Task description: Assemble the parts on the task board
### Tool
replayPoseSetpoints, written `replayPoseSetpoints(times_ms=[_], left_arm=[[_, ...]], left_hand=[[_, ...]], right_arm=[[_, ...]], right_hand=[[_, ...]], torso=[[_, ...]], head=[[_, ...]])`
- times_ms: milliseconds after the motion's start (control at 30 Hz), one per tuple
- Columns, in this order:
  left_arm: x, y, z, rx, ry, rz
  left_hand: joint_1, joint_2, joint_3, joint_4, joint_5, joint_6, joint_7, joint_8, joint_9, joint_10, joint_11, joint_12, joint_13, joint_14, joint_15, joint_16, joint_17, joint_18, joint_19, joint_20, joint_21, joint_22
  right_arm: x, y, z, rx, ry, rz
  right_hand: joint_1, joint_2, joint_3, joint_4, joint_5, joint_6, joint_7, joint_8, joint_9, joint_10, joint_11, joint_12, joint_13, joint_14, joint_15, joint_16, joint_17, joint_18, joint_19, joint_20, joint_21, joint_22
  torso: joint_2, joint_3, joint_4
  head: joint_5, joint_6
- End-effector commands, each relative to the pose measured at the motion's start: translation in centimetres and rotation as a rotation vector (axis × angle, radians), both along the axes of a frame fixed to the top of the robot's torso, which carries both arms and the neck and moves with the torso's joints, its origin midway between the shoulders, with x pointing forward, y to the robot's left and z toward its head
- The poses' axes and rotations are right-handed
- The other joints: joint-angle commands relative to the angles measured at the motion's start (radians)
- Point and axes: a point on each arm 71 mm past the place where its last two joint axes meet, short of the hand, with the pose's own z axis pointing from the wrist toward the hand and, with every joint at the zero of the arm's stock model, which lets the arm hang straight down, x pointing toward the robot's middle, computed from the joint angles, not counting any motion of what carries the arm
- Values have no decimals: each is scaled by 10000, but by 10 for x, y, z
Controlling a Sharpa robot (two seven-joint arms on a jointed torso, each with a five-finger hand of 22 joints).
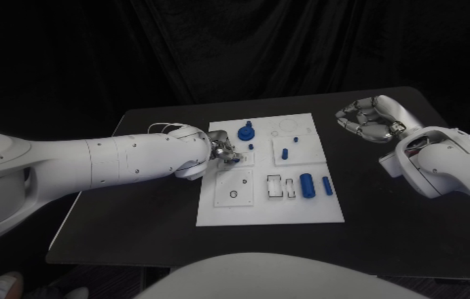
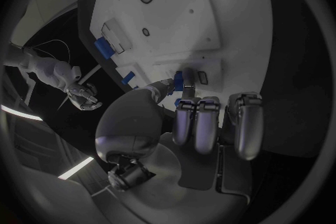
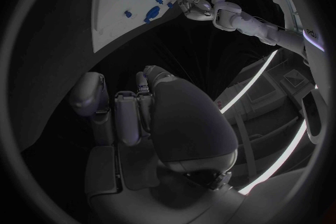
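Observation:
The white task board (image 1: 269, 204) lies mid-table. My left hand (image 1: 219, 154) is at the board's left edge and pinches a small blue part (image 2: 187, 80) between thumb and a finger, low over the board (image 2: 210, 17). Its other fingers (image 2: 208, 123) are curled beside it. Loose blue parts lie on the board: a round knob (image 1: 246, 134), a short peg (image 1: 285, 154), a thick cylinder (image 1: 306, 183) and a slim bar (image 1: 327, 187). My right hand (image 1: 372, 119) hovers off the board's right side with its fingers (image 3: 126, 115) curled in, holding nothing.
White slotted blocks (image 1: 279, 186) and a ring-shaped recess (image 1: 234, 194) sit on the board's near half. Black table (image 1: 137, 217) surrounds the board, with its right edge close under my right arm (image 1: 436, 163).

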Motion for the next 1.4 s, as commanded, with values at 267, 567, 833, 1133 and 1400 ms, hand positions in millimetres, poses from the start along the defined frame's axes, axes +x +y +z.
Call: replayPoseSetpoints(times_ms=[267,567,833,1133,1400], left_arm=[[-5,1,-6,27,373,-159],[-5,2,-7,95,468,-154],[-6,1,-7,122,554,-223],[-5,2,-9,186,656,-274],[-4,2,-9,225,700,-281]], left_hand=[[127,62,-3,-64,103,115,5,-45,27,1056,-10,36,2631,1057,-21,-12,2634,121,-69,-26,-56,1087],[128,59,-8,-65,96,125,5,-43,32,1056,-11,36,2631,1057,-22,-12,2634,122,-71,-26,-58,1085],[-183,63,-314,277,-477,163,47,-193,65,1056,20,36,2631,1057,0,-12,2634,139,-123,-11,-119,1030],[-977,-76,-1420,1304,-1231,71,188,-685,-52,1056,148,36,2631,1057,113,-12,2634,169,-206,91,-225,953],[-1190,163,-1961,1761,-1355,7,250,-975,-139,1056,203,36,2631,1057,159,-12,2634,204,-301,136,-330,857]], right_arm=[[0,-1,-2,-85,156,-124],[0,-1,-3,-99,205,-151],[0,-1,-3,-110,241,-162],[0,0,-4,-113,266,-140],[0,0,-4,-119,285,-150]], right_hand=[[143,16,83,-17,93,-61,-1,61,-18,-66,-11,-25,66,210,38,-54,964,166,-64,-6,-48,1267],[163,23,106,-30,127,-70,1,73,-20,-69,-10,-26,62,213,37,-48,968,169,-70,-6,-66,1263],[163,23,106,-30,127,-70,1,73,-20,-69,-10,-26,62,213,37,-48,968,169,-70,-6,-66,1263],[174,25,120,-38,145,-77,3,80,-22,-73,-9,-28,57,204,38,-68,949,173,-77,-6,-87,1257],[175,20,123,-40,152,-80,5,85,-22,-88,-7,-35,39,200,38,-77,940,175,-80,-6,-95,1255]], torso=[[0,1,2],[3,-3,1],[3,-1,1],[-1,0,-6],[1,2,-4]], head=[[20,-1],[23,-1],[23,-1],[20,-1],[16,-1]])
